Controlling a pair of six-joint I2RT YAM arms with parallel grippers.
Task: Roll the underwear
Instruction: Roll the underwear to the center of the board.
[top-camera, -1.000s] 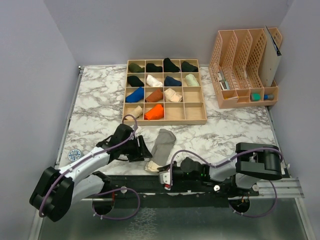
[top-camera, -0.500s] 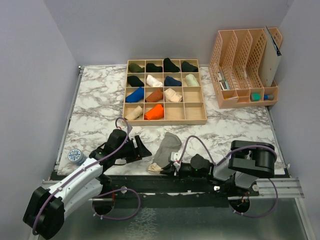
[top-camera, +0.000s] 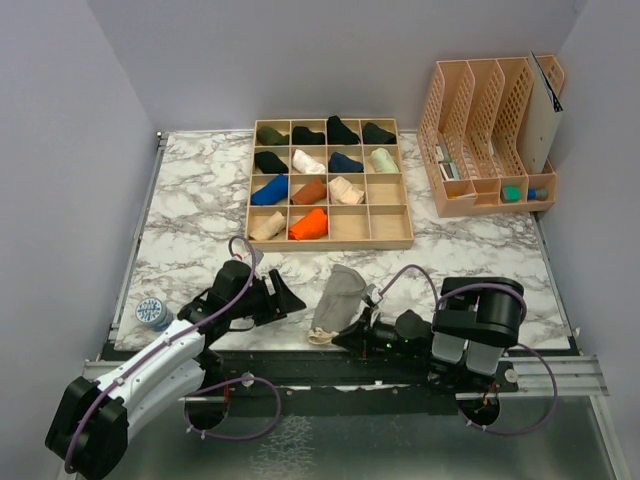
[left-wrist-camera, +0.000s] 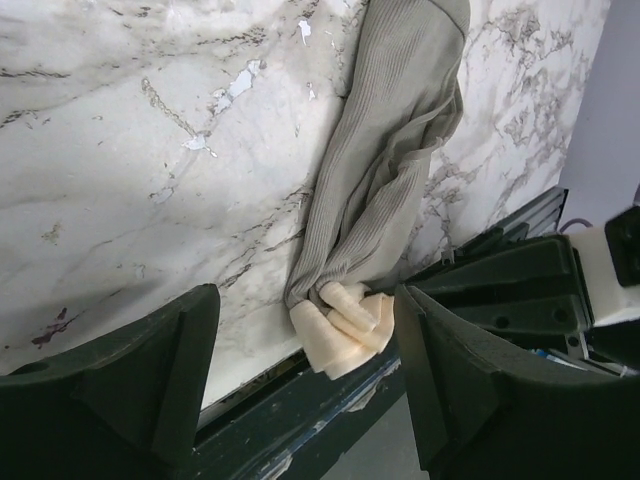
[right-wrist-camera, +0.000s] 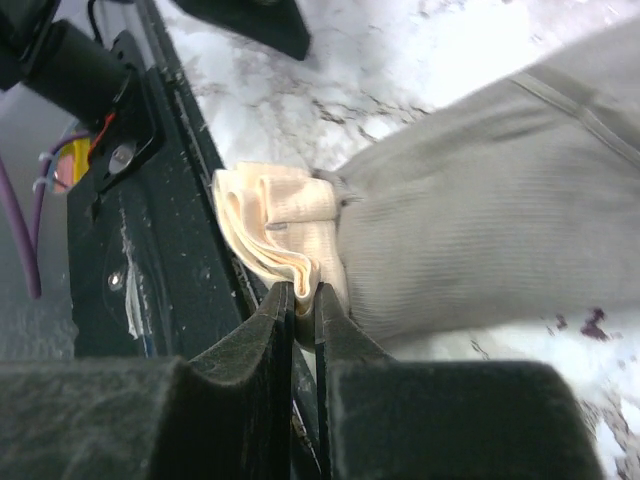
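Cut off at the top of the left wrist view: far end of the grey underwear (left-wrist-camera: 385, 170). Hidden between the right hand (right-wrist-camera: 303, 292) fingers: part of its cream band (right-wrist-camera: 275, 225). White marbled bench (top-camera: 190, 220), grey walls, wooden compartment tray (top-camera: 345, 243) behind. Lying at the near edge, band pinched by the right hand; left hand (left-wrist-camera: 302, 310) spread wide just beside, apart.

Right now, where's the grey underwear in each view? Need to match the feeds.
Top external: grey underwear lies low centre of the frame, slanting down to the left.
Left wrist: it runs from the top right down to the lower centre.
Right wrist: it fills the right half, with the right pincer shut on its end.
Shared landmark: the cream band, bunched at the garment's near end.
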